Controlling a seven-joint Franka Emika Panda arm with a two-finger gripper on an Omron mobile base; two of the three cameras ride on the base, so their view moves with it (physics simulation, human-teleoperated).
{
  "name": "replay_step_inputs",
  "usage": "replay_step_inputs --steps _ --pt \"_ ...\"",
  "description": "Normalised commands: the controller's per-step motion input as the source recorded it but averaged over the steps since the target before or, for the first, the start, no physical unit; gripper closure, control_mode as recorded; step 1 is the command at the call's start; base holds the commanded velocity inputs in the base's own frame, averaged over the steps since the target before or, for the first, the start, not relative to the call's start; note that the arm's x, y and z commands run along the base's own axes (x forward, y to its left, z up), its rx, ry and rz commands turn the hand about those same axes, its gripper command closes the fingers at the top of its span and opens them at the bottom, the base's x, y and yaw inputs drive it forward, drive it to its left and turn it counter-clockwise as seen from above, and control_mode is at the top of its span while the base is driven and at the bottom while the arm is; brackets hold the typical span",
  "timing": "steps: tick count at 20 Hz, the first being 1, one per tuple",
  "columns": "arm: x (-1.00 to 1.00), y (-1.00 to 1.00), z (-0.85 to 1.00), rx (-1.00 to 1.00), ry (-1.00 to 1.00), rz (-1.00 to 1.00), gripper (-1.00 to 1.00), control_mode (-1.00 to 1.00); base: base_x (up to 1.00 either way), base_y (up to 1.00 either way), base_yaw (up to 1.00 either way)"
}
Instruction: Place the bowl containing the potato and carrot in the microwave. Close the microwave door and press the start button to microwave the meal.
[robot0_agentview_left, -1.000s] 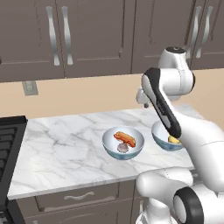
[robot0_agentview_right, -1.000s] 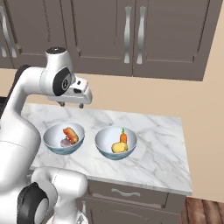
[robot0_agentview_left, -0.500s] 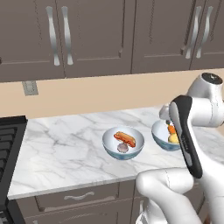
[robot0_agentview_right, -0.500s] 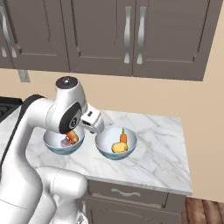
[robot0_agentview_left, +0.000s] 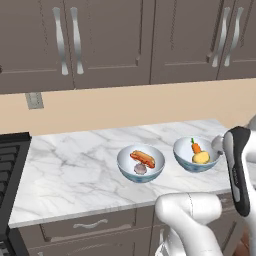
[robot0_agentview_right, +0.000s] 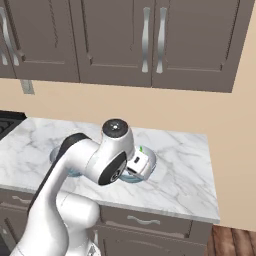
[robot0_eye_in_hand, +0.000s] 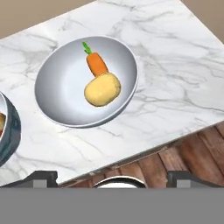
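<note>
The bowl (robot0_eye_in_hand: 87, 81), white and pale inside, stands on the marble counter (robot0_eye_in_hand: 175, 65) right of its middle. In it the yellow potato (robot0_eye_in_hand: 103, 89) touches the orange carrot (robot0_eye_in_hand: 97, 64), whose green top points away. The left base view has this bowl (robot0_agentview_left: 196, 154) right of a similar bowl (robot0_agentview_left: 141, 162) of reddish-brown and grey food. My gripper (robot0_eye_in_hand: 113, 178) hovers above and in front of the potato bowl, open, with nothing between its fingertips (robot0_eye_in_hand: 41, 177). In the right base view my hand (robot0_agentview_right: 137, 165) covers most of the bowl. The microwave is out of view.
A black stove (robot0_agentview_left: 10, 165) borders the counter on the left. Dark wall cabinets (robot0_agentview_left: 100, 40) hang above, and a wall outlet (robot0_agentview_left: 34, 100) sits on the beige backsplash. The counter ends at the right by a beige wall (robot0_agentview_right: 235, 150). Wooden floor (robot0_eye_in_hand: 183, 151) lies below the counter's front edge.
My arm has swung from high over the counter's back down to the front right. The hand now sits low over the potato bowl. Both bowls stay put.
</note>
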Motion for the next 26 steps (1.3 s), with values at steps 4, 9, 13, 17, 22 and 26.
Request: replay_step_inputs --steps 4,9,13,17,22,26 --pt "0.49 -0.96 -0.41 0.05 0.17 0.0 -1.0 -1.0 0.0 0.0 0.0" --pt "0.78 -0.62 -0.38 0.18 0.06 0.0 -1.0 -1.0 0.0 0.0 0.0" --pt "0.87 -0.06 -0.2 0.18 0.0 0.01 -1.0 -1.0 0.0 0.0 0.0" --pt "0.74 0.0 -0.41 0.14 0.01 0.06 -1.0 -1.0 0.0 0.0 0.0" --pt "0.56 0.0 -0.4 0.09 0.04 0.03 -1.0 -1.0 0.0 0.0 0.0" --pt "0.33 0.0 -0.44 0.02 0.02 0.0 -1.0 -1.0 0.0 0.0 0.0"
